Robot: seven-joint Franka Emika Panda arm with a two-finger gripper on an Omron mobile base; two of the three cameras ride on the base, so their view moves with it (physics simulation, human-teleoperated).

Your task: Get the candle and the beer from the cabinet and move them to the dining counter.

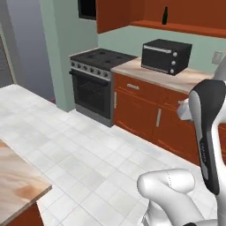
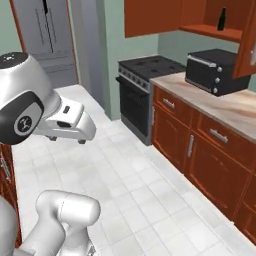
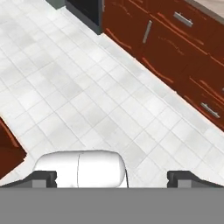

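You have the white tiled floor (image 1: 79, 150) across most of both base views. At 1 o'clock in the left base view runs the lower counter (image 1: 176, 77) with its red-brown drawers, and the black stove (image 1: 95, 84) stands against its left end. A black toaster oven (image 1: 167, 55) sits on that countertop. Above it, at 12 to 1 o'clock, the cabinet (image 1: 128, 13) hangs on the wall with its shelf exposed, and in the right base view a door (image 2: 247, 45) stands swung out at 2 o'clock. The beer (image 1: 165, 16) stands upright on that shelf, above the toaster oven. In the hand view your gripper (image 3: 113, 177) points down at the tiles, its fingertips (image 3: 43, 177) far apart, so the pincer is wide open with nothing between them.
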